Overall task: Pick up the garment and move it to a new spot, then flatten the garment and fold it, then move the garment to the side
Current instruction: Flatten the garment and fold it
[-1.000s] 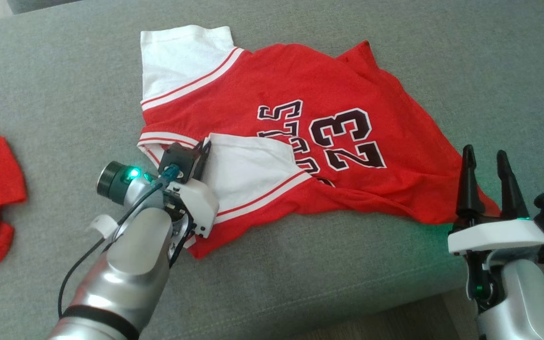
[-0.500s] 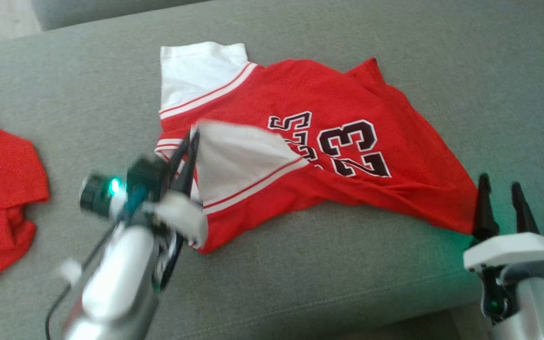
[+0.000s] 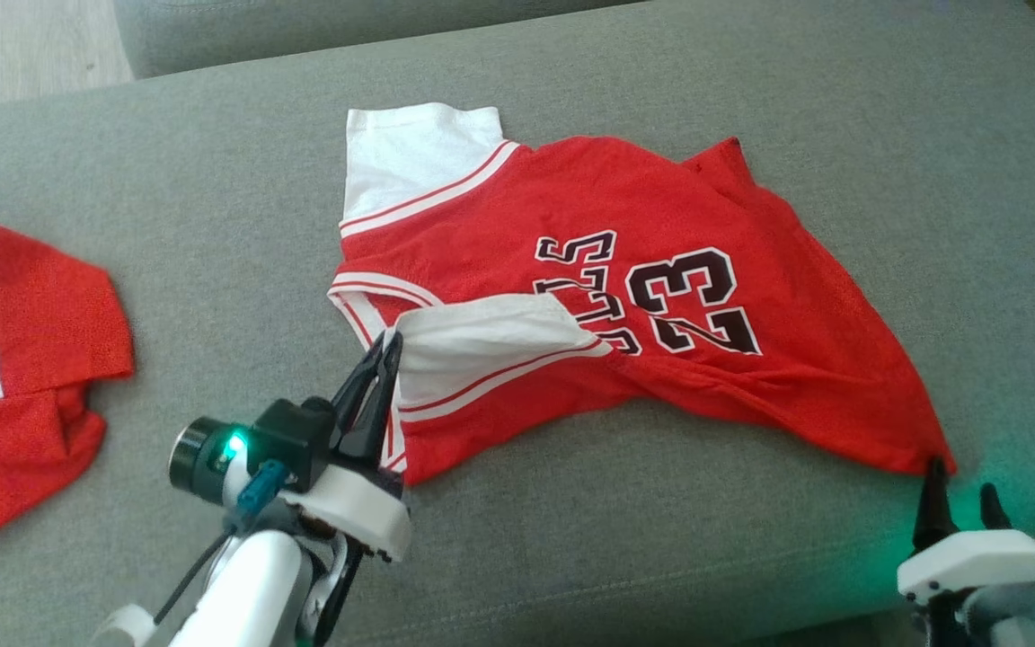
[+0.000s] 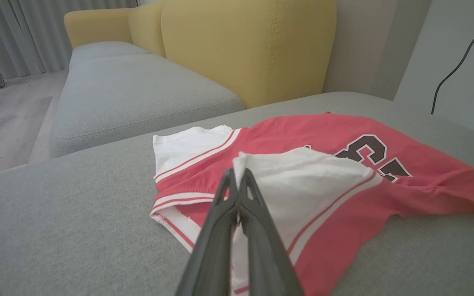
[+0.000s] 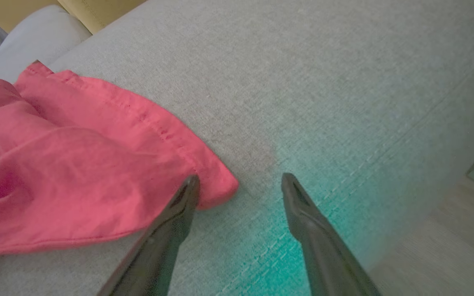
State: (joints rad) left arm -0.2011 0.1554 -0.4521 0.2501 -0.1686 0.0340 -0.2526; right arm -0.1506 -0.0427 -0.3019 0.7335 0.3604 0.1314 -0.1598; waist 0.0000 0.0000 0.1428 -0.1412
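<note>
The garment (image 3: 643,207) is a red jersey with white sleeves and a black "23", lying crumpled on the grey sofa cushion (image 3: 212,225). My left gripper (image 3: 389,346) is shut on the edge of the near white sleeve (image 3: 482,337), which is lifted and folded over the red body. The left wrist view shows my left gripper (image 4: 238,174) pinching that sleeve (image 4: 303,176) in front of the garment (image 4: 335,135). My right gripper (image 3: 962,485) stands open at the garment's lower right hem corner. In the right wrist view my right gripper (image 5: 241,178) holds nothing, one finger overlapping the garment (image 5: 76,164).
Another red and white garment (image 3: 23,359) lies at the cushion's left edge. A second grey seat (image 4: 130,90) and a yellow backrest (image 4: 241,41) stand beyond. Wooden floor (image 3: 23,45) shows at the far left. The cushion's front edge runs close to both grippers.
The head camera has shifted. My left gripper has kept hold of the white sleeve's edge and risen, lifting it. The right gripper has stayed open by the hem corner.
</note>
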